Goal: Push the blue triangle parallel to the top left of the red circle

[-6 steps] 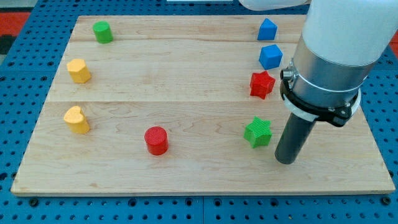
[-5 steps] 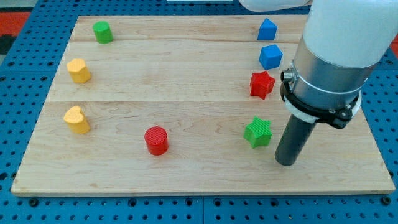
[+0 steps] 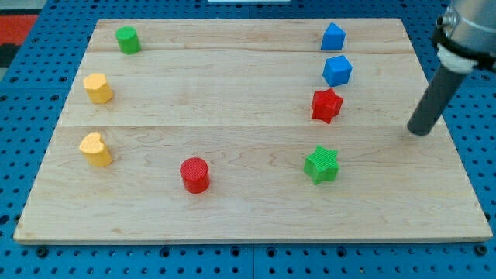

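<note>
The blue triangle (image 3: 332,36) sits near the board's top right. The red circle (image 3: 194,174) stands at the lower middle-left of the board. My tip (image 3: 419,131) is at the view's right, well to the right of and below the blue triangle, to the right of the red star (image 3: 326,105). It touches no block.
A blue cube-like block (image 3: 337,70) lies just below the triangle, above the red star. A green star (image 3: 322,164) lies lower right. A green cylinder (image 3: 128,39) is top left. Two yellow blocks, one (image 3: 98,87) above the other (image 3: 95,149), sit at the left. The wooden board (image 3: 232,225) rests on blue pegboard.
My tip has moved up and to the right, away from the green star toward the board's right edge. No block has moved.
</note>
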{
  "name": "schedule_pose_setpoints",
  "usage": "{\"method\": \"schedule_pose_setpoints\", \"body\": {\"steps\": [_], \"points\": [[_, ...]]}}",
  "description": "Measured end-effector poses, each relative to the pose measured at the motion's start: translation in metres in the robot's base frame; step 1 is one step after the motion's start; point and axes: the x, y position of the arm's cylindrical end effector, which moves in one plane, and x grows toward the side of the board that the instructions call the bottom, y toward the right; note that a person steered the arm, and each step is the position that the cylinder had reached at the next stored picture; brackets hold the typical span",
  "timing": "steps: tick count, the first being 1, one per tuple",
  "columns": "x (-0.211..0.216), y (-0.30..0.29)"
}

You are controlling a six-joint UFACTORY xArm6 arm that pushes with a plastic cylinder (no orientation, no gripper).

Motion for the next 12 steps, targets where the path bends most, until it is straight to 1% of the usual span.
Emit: {"method": "schedule_pose_setpoints", "body": {"steps": [1, 3, 4, 5, 6, 7, 8, 9, 10, 11, 12], "points": [[-0.052, 0.005], [-0.108, 0.014], [-0.125, 0.013], [-0.133, 0.017], [-0.156, 0.011], [-0.204, -0.059], [-0.207, -0.158], [-0.171, -0.253], [-0.138, -0.245], [-0.183, -0.286], [-0.204, -0.309]]}}
